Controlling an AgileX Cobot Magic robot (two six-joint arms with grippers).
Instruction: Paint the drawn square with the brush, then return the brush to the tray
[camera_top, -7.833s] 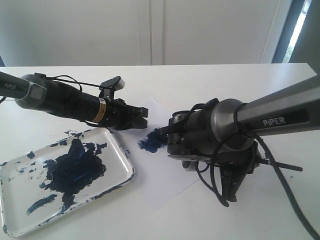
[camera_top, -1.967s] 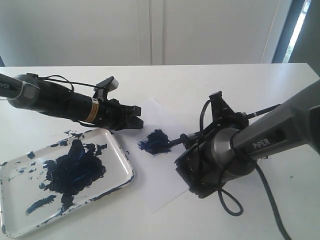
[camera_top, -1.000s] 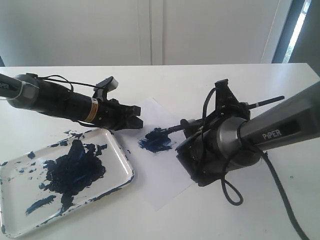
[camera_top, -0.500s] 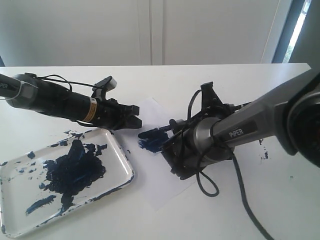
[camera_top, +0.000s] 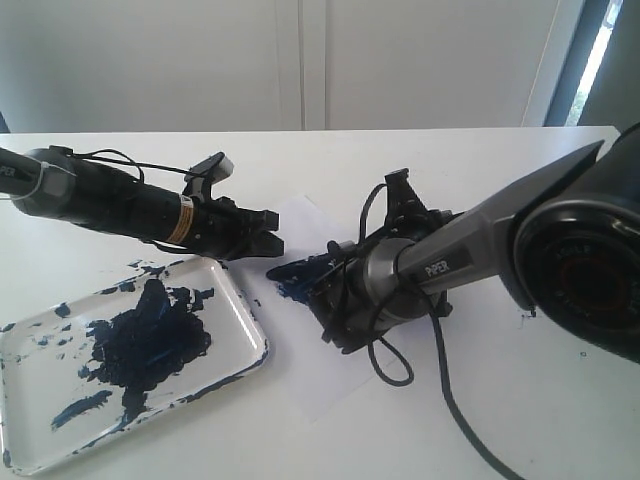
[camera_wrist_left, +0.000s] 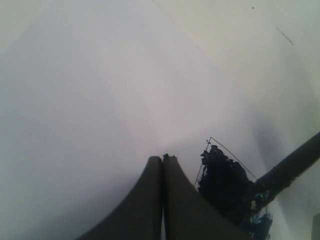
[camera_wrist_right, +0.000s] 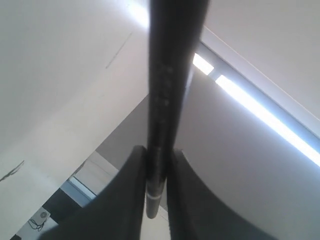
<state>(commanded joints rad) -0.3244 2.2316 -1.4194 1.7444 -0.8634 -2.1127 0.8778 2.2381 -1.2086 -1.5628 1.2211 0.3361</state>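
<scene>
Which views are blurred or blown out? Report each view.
Exterior view: even daylight, window strip blown out. Left wrist view: hazy and washed out, left gripper a soft dark shape, drawn square legible. Right wrist view: brush out of focus, bright strips glaring.

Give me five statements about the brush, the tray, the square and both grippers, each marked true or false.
1. The right gripper is shut on the brush. True.
2. The brush lies in the tray. False: the right gripper holds it, with its tip at the drawn square on the paper sheet.
3. The left gripper is open. False: its fingers are pressed together with nothing between them.
4. The drawn square has dark blue paint in it. True.
5. The tray is smeared with dark blue paint. True.
</scene>
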